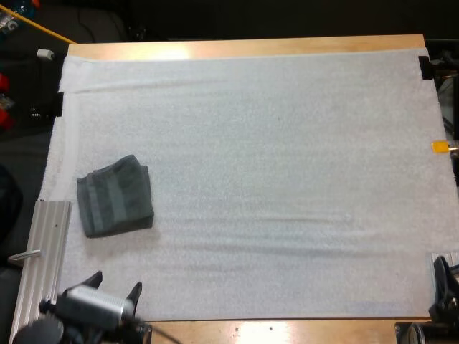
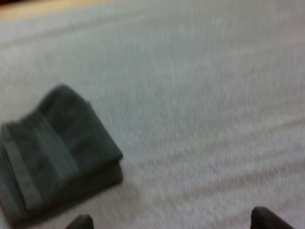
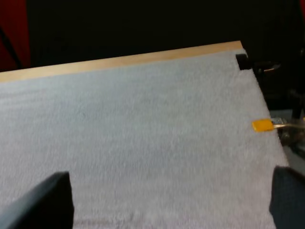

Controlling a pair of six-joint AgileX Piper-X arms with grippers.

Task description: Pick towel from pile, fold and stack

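With the folded towel (image 1: 115, 196) lying flat on the mat (image 1: 287, 179) and my left gripper (image 1: 117, 281) and right gripper (image 3: 170, 172) both spread open, empty, folding looks finished here.

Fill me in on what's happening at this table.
Nothing is being held at this moment. A folded dark grey-green towel lies on the white mat that covers the wooden table, towards its left side. The left gripper hovers open at the near edge, just short of the towel and not touching it. The right gripper is open over bare mat at the near right, far from the towel.
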